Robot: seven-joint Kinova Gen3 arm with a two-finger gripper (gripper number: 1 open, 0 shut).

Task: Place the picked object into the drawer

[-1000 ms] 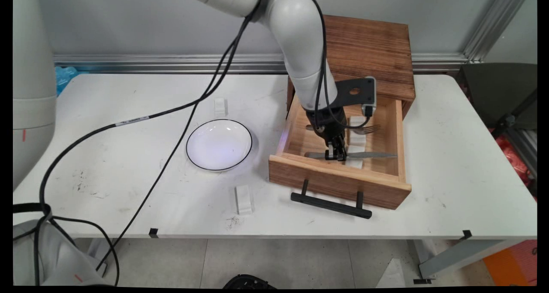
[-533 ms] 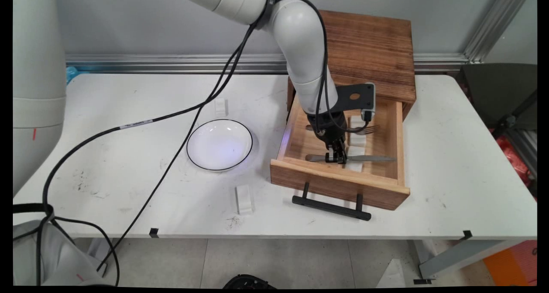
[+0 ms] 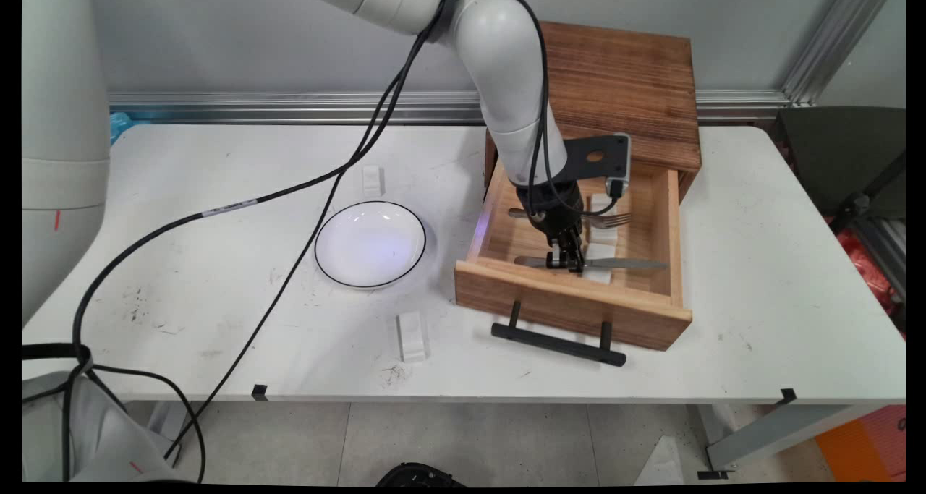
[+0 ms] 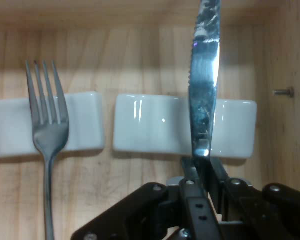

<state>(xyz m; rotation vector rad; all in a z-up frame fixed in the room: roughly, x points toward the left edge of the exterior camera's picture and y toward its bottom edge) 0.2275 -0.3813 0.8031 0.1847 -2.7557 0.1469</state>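
Observation:
My gripper (image 3: 566, 262) reaches down into the open wooden drawer (image 3: 571, 302) and is shut on a metal knife (image 3: 622, 264) at the join of blade and handle. In the hand view the knife's blade (image 4: 204, 85) runs up from my fingertips (image 4: 192, 172) across a white rest (image 4: 150, 130). A fork (image 4: 47, 130) lies parallel to it on a second white rest (image 4: 82, 127), left of the knife. In the main view the fork (image 3: 611, 220) sits farther back in the drawer, behind my wrist.
The drawer sticks out of a wooden cabinet (image 3: 622, 82) at the back right; its black handle (image 3: 557, 342) faces the near edge. A white bowl with a black rim (image 3: 370, 244) stands left of it. Two small white rests (image 3: 371, 179) (image 3: 412, 335) lie on the table.
The gripper has stayed shut on the knife at almost the same spot. Knife, gripper and drawer front dipped slightly toward the near side, then came back.

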